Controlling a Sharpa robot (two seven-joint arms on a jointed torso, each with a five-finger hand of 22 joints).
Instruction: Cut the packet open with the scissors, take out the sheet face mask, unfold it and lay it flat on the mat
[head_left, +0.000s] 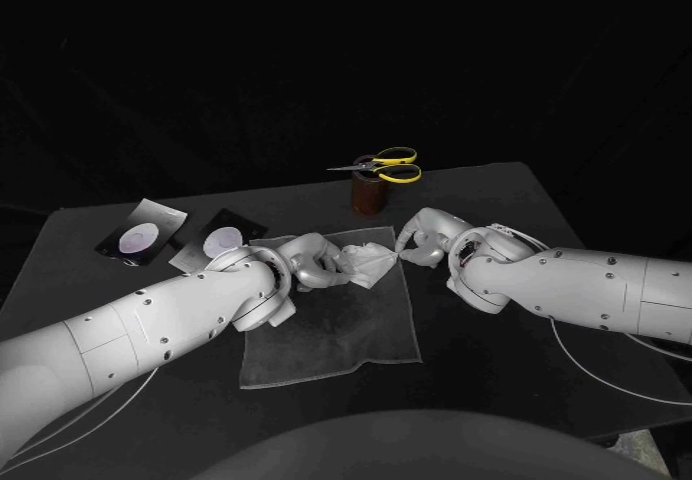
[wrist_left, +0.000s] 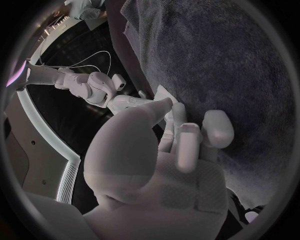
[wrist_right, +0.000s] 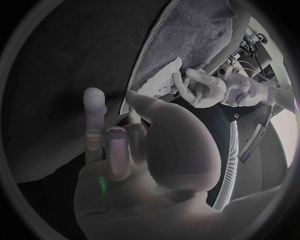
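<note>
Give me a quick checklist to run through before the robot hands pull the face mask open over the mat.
1. Left robot hand holds the sheet mask: ok.
2. Right robot hand pinches the mask's other end: ok.
3. Mask is above the mat: ok.
4. Mask unfolded: not ok, it is bunched between the hands.
5. Scissors are out of the way on the holder at the far edge: ok.
6. Mask free of tears: cannot tell.
</note>
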